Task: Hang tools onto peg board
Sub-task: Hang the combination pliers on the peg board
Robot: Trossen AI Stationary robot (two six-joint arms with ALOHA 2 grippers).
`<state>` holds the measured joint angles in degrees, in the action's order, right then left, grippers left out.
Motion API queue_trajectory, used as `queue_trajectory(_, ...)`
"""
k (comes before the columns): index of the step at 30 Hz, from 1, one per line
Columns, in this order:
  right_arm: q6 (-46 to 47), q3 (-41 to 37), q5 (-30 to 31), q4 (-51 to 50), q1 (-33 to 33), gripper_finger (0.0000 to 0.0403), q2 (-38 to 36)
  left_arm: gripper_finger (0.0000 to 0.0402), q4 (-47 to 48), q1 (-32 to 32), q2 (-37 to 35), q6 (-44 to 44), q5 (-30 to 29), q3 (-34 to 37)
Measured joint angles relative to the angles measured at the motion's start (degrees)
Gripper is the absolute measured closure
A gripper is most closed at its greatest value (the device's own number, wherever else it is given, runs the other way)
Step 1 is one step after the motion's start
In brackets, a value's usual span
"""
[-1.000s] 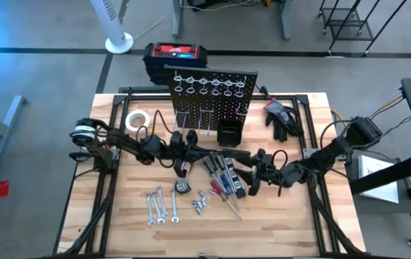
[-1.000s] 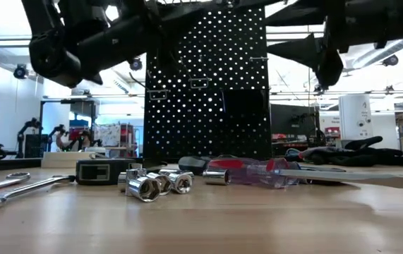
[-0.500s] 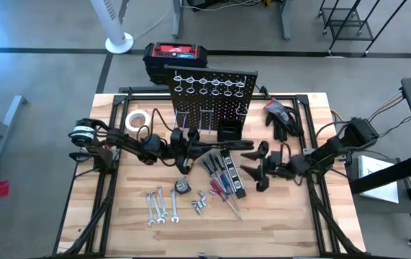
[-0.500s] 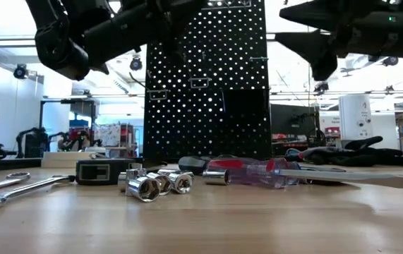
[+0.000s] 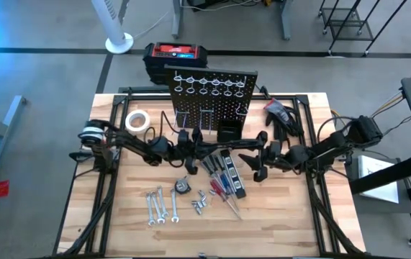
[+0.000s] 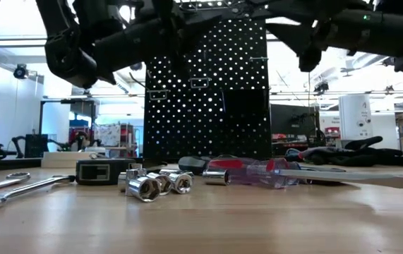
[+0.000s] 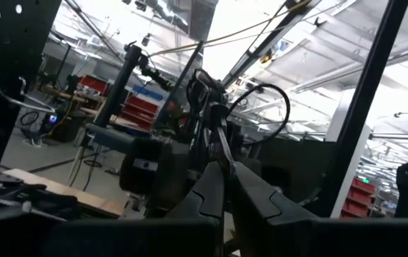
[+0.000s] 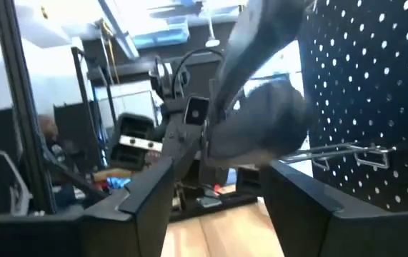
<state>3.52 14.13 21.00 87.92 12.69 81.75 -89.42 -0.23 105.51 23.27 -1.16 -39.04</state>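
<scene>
Gloves (image 5: 283,119) beside peg board (image 5: 209,101)

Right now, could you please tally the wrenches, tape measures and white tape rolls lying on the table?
wrenches: 4
tape measure: 1
white tape roll: 1
Total: 6

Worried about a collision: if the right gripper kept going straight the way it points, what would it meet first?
Probably the left arm's dark gripper, close ahead of the open right gripper beside the black perforated peg board; depth unclear.
</scene>
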Motion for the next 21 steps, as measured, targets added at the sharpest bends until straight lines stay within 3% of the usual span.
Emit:
queue_trajectory(4,0.23,0.26,-0.09,0.30,-0.27,0.0264,-0.93,0.0401,0.46,0.00,0.72,0.32,0.03,-1.14)
queue_trajectory(9,2.45,0.27,-0.11,0.99,-0.33,0.0370,-1.55,0.0401,1.00,0.00,0.72,1.00,0.15,-1.29)
queue_trajectory(13,1.38,-0.19,-0.10,-1.62,0.92,0.0385,-3.53,0.0400,2.70,-0.09,0.62,2.48,0.66,-1.09)
queue_trajectory(17,-0.65,0.81,-0.07,-13.11,0.92,0.0385,-9.90,0.0377,6.72,-0.11,0.53,4.10,1.61,-1.19)
queue_trajectory(21,-0.87,7.56,-0.07,-36.92,0.09,0.0385,-20.12,0.0340,8.84,-0.08,0.34,4.93,1.65,-0.69)
